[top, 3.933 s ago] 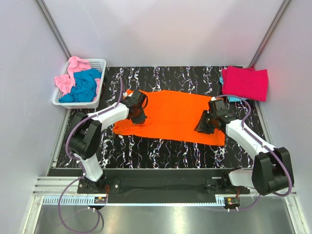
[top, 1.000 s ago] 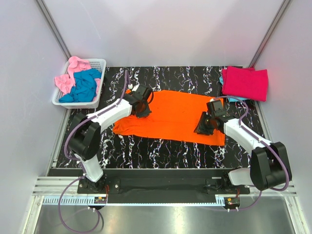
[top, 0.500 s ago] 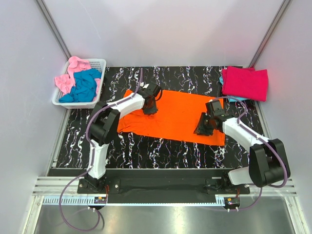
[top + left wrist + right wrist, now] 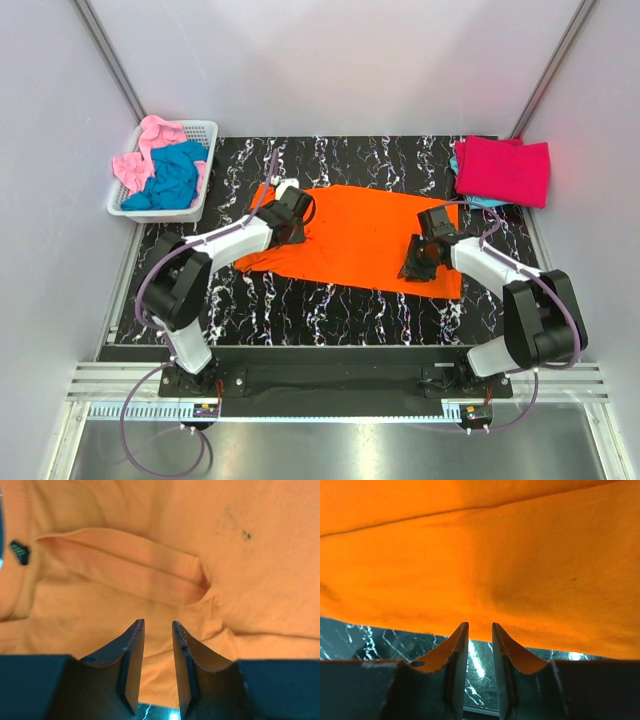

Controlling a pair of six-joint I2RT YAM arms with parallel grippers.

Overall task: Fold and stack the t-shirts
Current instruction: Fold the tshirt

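- The orange t-shirt [image 4: 360, 235] was spread flat across the middle of the table [image 4: 380, 155], its long side running from 9 to 3 o'clock. It was judged to be laid out this way so that it could be folded next.
- The left gripper [image 4: 292, 218] was placed over the shirt's 9 o'clock end. In the left wrist view its jaws were seen slightly spread, with nothing pinched between them.
- A raised fold [image 4: 125, 562] of orange cloth lay just ahead of those fingertips, toward 12 o'clock. It was judged the likely place for the next grasp.
- The right gripper [image 4: 418, 262] was set at the shirt's 4 o'clock corner, above the hem where the cloth met the table. Its jaws were narrowly parted and empty.
- The crimson-pink t-shirt [image 4: 505, 170] lay folded at 2 o'clock, with a teal sliver [image 4: 484, 203] showing beneath it. This was taken to be the growing stack.
- The basket [image 4: 200, 128] at 10 o'clock held a crumpled light pink t-shirt [image 4: 150, 135] and a teal t-shirt [image 4: 172, 175], not yet folded.
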